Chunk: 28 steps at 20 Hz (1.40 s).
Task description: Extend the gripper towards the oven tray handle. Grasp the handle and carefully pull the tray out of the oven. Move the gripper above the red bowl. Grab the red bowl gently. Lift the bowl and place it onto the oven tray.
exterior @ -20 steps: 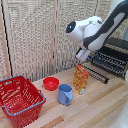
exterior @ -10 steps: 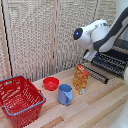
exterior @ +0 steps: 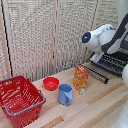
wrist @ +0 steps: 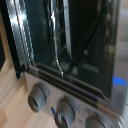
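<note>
Item: one bulky white rounded robot arm (exterior: 102, 37), raised at the exterior view's right, hanging over the boxy black and silver toaster oven (exterior: 114, 62). The claw at its end shows as a white block below the arm's head in the exterior view. The wrist view shows no fingers, only one small blurred bluish patch at the frame's edge. Whether the claw stands apart or together cannot be told; nothing is seen held or touched.

Item: oven front, close in the wrist view: dark glass, silver trim, round grey control knobs (wrist: 39, 96) in a row. A thin bright metal bar (wrist: 56, 37) runs across the glass. Whether it is the tray's handle or a door pull cannot be told from the blur.

Item: small round shallow bright red plastic bowl (exterior: 50, 83), upright on the pale wooden table (exterior: 100, 107), well apart from the oven. Just beside it a blue mug (exterior: 65, 94); near that an orange patterned packet (exterior: 80, 78), standing; a large red mesh basket (exterior: 19, 99) at the exterior view's left.

Risks, as judged:
- The reach may close on the wrong bar or knock a knob, the front being crowded.
- A crooked pull could jam the rack or drag the oven.
- A later pass to the bowl may topple the packet or mug, both standing between bowl and oven.
</note>
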{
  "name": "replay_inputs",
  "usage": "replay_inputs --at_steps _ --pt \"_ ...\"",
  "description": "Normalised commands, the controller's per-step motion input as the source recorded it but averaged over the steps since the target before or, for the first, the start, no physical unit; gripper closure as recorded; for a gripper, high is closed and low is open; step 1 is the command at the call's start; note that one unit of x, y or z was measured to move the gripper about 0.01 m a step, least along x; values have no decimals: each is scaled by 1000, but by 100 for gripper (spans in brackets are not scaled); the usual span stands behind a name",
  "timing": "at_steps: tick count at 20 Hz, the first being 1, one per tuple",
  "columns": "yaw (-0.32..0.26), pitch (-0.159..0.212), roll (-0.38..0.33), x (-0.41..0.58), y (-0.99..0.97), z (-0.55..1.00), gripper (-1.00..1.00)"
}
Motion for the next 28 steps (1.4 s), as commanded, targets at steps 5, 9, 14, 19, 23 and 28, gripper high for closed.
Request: replay_inputs --at_steps 5,9,14,19,23,28 --pt "3 88 0 341 -1 -351 -100" --pt "20 6 15 74 -425 43 -100" --pt "32 -3 27 0 -667 201 -100" --pt "41 1 21 9 -563 61 -100" --pt "57 20 9 4 -546 -16 -100" --pt "59 20 20 0 -388 0 100"
